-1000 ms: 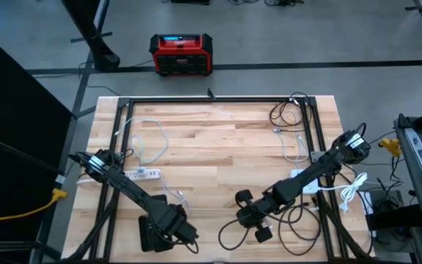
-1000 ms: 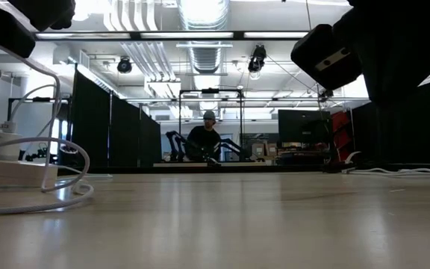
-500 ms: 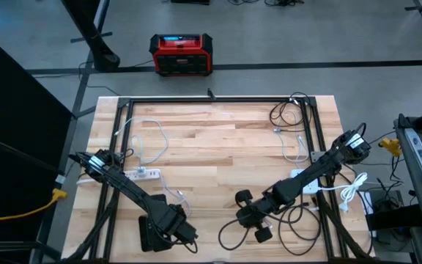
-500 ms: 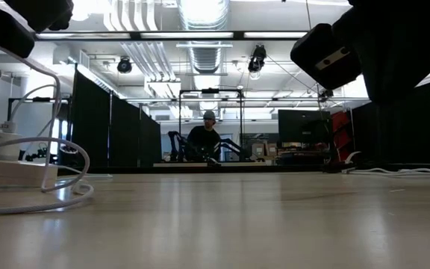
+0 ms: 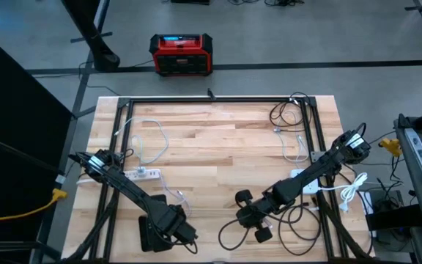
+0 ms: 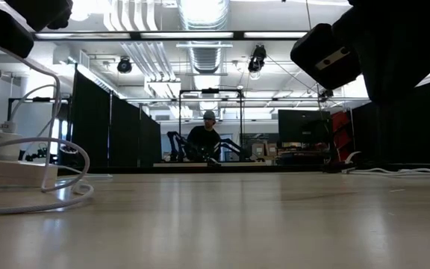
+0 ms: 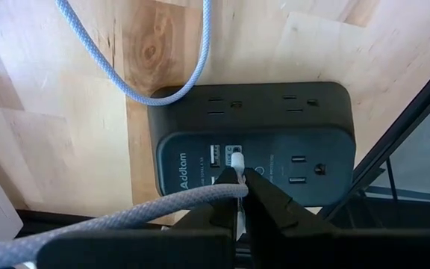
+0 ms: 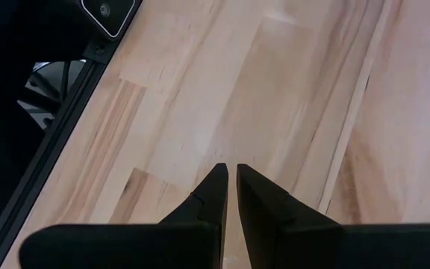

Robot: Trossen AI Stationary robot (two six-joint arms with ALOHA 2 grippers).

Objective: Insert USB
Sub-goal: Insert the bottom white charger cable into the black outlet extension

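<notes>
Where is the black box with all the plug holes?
The black power strip lies on the wooden table near its front edge on the left side, right under the left end effector, which pinches a white USB plug at its ports.

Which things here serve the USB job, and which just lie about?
Job: USB plug, pinched by left gripper; its grey cable; black power block.
Lying about: white power strip, black cable coil, red box, right gripper.
</notes>
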